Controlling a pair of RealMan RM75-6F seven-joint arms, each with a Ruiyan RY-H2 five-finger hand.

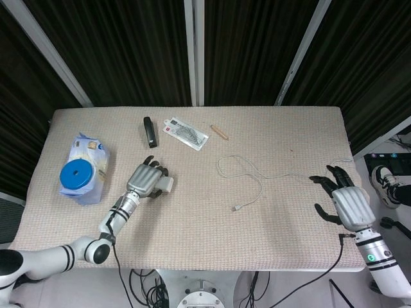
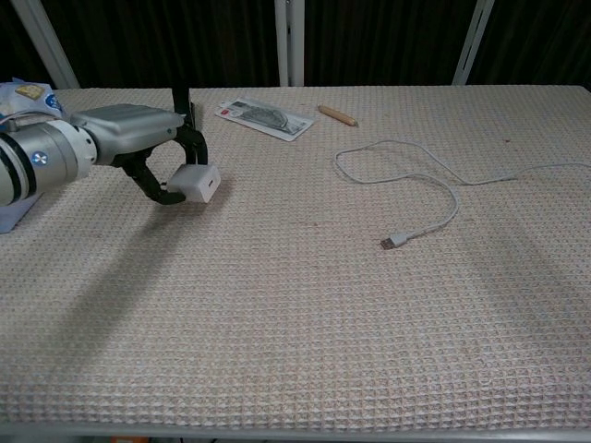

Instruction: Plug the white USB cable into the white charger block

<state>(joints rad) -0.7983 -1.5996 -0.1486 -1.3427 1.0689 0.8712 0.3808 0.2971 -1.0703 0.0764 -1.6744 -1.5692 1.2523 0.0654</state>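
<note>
Across the woven bench (image 1: 192, 212) the largest thing is the blue-and-white snack bag (image 1: 83, 168) at the far left, well apart from the work. Next comes the left hand (image 2: 138, 138), its fingers (image 2: 152, 189) curled around the white charger block (image 2: 196, 183), which they hold at or just off the cloth; I cannot tell which. On the opposite side the right hand (image 1: 343, 202) hovers over the bench edge with fingers spread, holding nothing. Between them lies the white USB cable (image 1: 257, 176), looped, its plug (image 2: 394, 242) free on the cloth. Judging by this, the block is being secured; next the right hand should pick up the plug end and align it with the block's port.
</note>
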